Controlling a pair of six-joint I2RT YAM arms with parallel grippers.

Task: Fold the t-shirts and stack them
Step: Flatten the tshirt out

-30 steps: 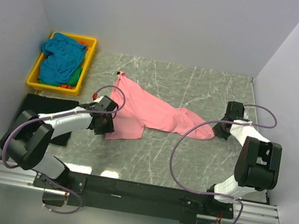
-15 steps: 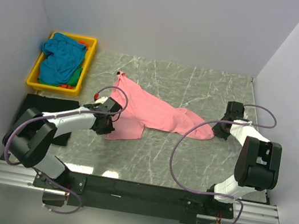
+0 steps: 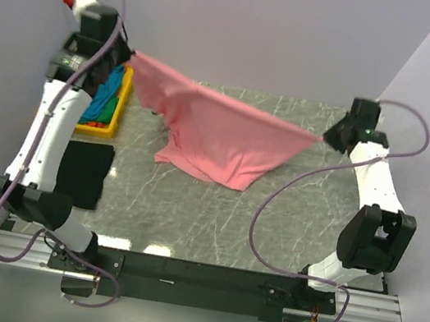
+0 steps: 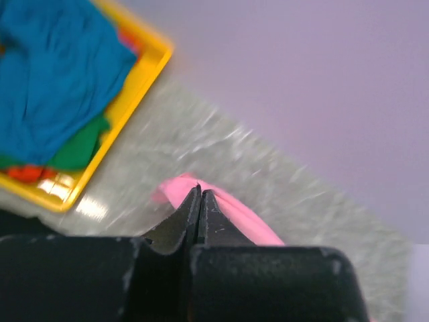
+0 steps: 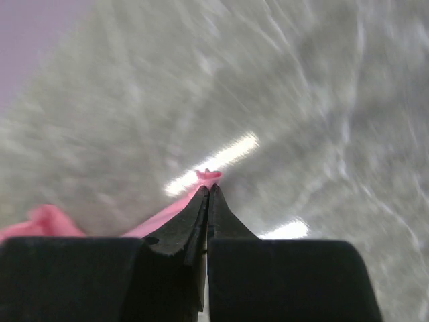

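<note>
Salmon-pink soft cloth t-shirt (image 3: pixel 220 133) sags in rumpled folds (over the grey marbled tabletop (image 3: pixel 272 213)) between left gripper (image 3: pixel 129 54) and right gripper (image 3: pixel 325 136), each pinched tight on an edge.

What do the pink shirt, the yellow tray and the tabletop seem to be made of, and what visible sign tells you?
Pink shirt: soft matte cloth; it drapes and folds as it hangs.
Yellow tray: probably rigid plastic, with a smooth, evenly coloured rim.
Tabletop: grey, white-veined marble look, glossy with glare spots; whether it is real stone or printed laminate cannot be told.
</note>
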